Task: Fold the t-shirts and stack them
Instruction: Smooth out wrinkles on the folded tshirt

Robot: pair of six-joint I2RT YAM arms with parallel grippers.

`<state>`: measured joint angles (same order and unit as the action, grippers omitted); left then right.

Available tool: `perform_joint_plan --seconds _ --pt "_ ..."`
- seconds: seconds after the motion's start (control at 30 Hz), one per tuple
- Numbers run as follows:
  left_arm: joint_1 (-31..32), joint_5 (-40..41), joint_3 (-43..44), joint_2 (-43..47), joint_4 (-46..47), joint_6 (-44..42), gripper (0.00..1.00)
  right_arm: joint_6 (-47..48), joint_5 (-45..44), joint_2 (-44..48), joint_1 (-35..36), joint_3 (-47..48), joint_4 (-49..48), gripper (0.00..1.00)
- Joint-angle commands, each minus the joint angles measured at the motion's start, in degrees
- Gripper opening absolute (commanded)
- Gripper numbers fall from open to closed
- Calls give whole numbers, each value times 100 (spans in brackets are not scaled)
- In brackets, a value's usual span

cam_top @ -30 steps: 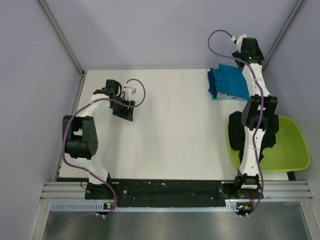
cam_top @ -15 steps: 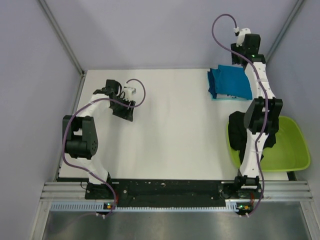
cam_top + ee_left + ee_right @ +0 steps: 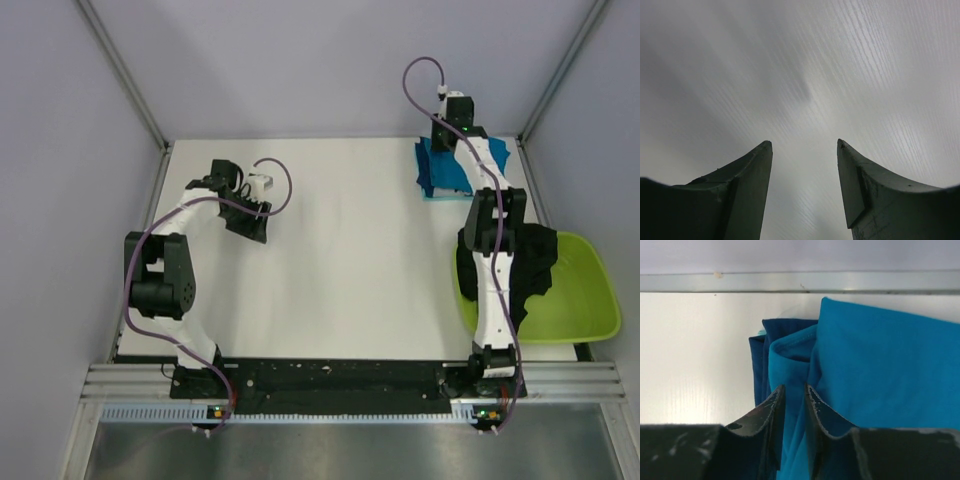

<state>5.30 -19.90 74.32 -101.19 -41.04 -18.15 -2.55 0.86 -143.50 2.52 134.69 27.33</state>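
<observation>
The teal-blue t-shirt [image 3: 440, 172] [image 3: 880, 365] lies folded at the table's back right, on top of a navy one [image 3: 759, 371] whose edge shows at its left. My right gripper [image 3: 450, 136] [image 3: 794, 386] is down on this pile, its jaws nearly shut just above a raised fold of the teal cloth. A black t-shirt [image 3: 535, 262] lies in the left part of the lime-green basin [image 3: 585, 300]. My left gripper [image 3: 246, 224] [image 3: 804, 144] hovers open over bare table at the left, with nothing between its fingers.
The basin sits at the table's right edge beside the right arm. Grey walls close in the back and sides; a metal rail [image 3: 800, 281] runs along the back edge just behind the pile. The white tabletop [image 3: 340, 260] lies between the arms.
My right gripper has swung left from behind the pile and down onto it, and its jaws are closing just above the teal fold. The left arm has not moved.
</observation>
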Motion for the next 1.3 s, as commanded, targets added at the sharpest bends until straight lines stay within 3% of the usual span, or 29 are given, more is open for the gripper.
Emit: perform_joint_plan --seconds 0.0,0.13,0.47,0.53,0.67,0.77,0.93,1.2,1.27 --pt "15 -128 -50 213 113 -92 59 -97 -217 59 81 102 -255 13" --pt "15 -119 12 152 70 -118 59 70 -279 226 134 -74 -307 1" --pt "15 -111 30 134 43 -171 59 219 131 814 205 -540 -360 2" --pt "15 -67 12 169 78 -197 59 385 422 1200 213 -846 -360 11" --pt "15 -233 -93 301 315 -285 59 518 836 2288 301 -2023 -623 39" --pt "6 -462 -382 546 814 -286 59 431 1335 3535 292 -3523 -1412 55" --pt "6 -322 -1418 1196 2421 -136 62 133 1786 5364 292 -6065 -2879 91" --pt "-11 100 -3844 2085 6411 786 68 -44 1031 7221 310 -8782 -3937 94" --pt "-11 126 -4258 2164 6975 830 70 34 934 7476 292 -9257 -3946 94"
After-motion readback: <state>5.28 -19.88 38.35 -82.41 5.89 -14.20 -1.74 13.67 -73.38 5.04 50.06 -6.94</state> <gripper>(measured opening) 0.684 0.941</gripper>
